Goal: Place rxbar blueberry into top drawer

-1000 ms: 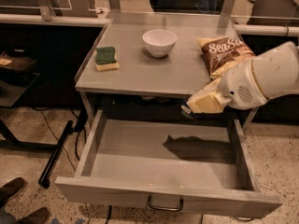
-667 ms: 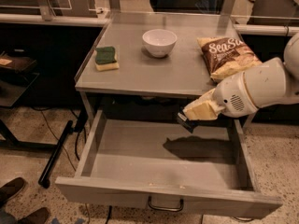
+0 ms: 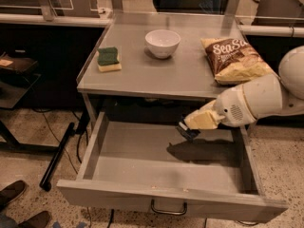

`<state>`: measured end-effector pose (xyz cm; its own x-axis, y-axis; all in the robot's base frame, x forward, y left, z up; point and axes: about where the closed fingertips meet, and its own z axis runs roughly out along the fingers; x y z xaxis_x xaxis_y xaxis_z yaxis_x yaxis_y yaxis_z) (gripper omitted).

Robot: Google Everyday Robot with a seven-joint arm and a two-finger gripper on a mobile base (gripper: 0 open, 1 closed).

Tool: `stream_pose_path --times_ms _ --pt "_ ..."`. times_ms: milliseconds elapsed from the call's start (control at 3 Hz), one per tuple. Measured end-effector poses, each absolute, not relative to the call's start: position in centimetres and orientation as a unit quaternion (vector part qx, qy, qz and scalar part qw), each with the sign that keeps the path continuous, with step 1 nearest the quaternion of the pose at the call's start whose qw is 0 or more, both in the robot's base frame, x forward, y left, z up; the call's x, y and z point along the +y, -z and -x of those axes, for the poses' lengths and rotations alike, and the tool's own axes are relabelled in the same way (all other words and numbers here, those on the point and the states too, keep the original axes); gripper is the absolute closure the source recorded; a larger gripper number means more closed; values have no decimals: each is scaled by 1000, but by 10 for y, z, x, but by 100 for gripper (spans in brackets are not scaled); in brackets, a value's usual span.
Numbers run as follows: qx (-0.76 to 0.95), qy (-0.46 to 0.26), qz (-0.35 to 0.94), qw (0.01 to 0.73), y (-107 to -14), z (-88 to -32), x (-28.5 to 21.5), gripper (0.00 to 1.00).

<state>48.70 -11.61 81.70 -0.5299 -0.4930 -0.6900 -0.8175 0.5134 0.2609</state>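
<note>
The top drawer is pulled wide open under the grey table, its flat bottom bare and its curved metal handle on the front. My gripper reaches in from the right, just above the drawer's back right part and below the table edge. It is shut on the rxbar blueberry, a small dark navy bar that sticks out at the fingertips. The arm's shadow falls on the drawer bottom beneath it.
On the table top stand a white bowl, a green-and-yellow sponge at the left and a brown-and-yellow chip bag at the right. A black pole leans on the floor at the left. Shoes show at the bottom left.
My gripper with the bar has moved left and down, from beside the table's front edge to just over the open drawer.
</note>
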Motion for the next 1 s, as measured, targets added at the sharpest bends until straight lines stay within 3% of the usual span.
stream_pose_path --times_ms 1000 --pt "827 -396 334 220 -727 -480 -106 100"
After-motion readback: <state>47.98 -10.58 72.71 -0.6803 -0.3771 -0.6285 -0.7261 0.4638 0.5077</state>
